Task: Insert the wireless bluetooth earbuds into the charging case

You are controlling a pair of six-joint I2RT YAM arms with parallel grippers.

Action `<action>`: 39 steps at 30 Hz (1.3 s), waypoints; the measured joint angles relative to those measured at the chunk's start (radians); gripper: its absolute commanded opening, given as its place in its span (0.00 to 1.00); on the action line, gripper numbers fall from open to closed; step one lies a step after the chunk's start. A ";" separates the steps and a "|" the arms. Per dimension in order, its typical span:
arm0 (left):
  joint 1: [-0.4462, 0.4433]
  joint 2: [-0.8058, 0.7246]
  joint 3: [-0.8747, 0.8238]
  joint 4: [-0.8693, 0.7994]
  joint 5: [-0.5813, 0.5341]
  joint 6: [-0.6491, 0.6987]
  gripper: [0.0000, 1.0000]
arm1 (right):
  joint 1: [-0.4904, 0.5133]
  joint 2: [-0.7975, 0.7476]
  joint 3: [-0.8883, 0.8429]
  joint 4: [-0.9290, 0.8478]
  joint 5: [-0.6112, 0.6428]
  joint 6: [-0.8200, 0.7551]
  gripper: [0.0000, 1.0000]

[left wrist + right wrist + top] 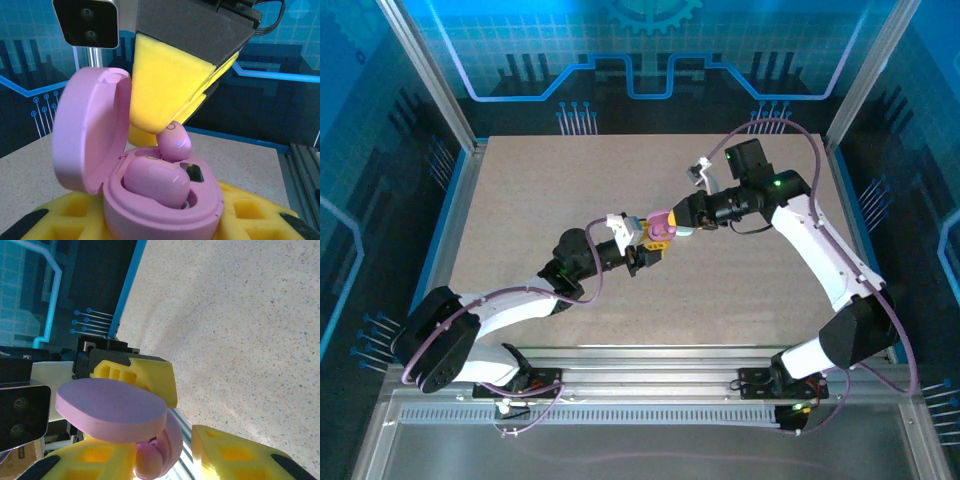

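Presently, pink case [165, 212] held open at mid-frame over the surface [520, 200].
Left end effector [653, 243] pinches the case, lid [90, 145] hinged up at left. First earbud [155, 180] lies seated inside; second earbud [175, 142] sits just above it, touching the yellow tips of the right end effector [170, 125]; whether those tips pinch it cannot be told.

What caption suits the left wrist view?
Open pink charging case, one earbud seated, the second earbud at the yellow fingers of the right gripper, over the case.
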 measured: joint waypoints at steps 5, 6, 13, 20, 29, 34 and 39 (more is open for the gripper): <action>0.000 0.000 0.000 0.003 0.000 0.000 0.31 | 0.000 -0.029 0.001 0.000 0.006 0.000 0.43; 0.000 0.000 0.000 0.003 0.000 0.000 0.31 | 0.000 -0.038 0.002 -0.001 0.007 0.000 0.44; 0.000 0.000 0.000 0.006 0.000 0.000 0.31 | 0.000 -0.060 0.007 -0.025 0.023 -0.003 0.37; 0.000 0.000 0.000 0.006 -0.002 0.000 0.31 | 0.000 -0.063 0.008 -0.058 0.036 -0.005 0.28; 0.000 0.000 0.000 0.006 -0.003 0.000 0.31 | 0.000 -0.072 0.005 -0.060 0.002 -0.003 0.24; 0.000 0.000 0.000 0.006 -0.003 0.000 0.31 | 0.000 -0.072 0.001 -0.060 -0.014 -0.003 0.25; 0.000 0.000 0.000 0.006 -0.003 0.000 0.31 | 0.000 -0.072 -0.015 -0.061 -0.017 -0.003 0.25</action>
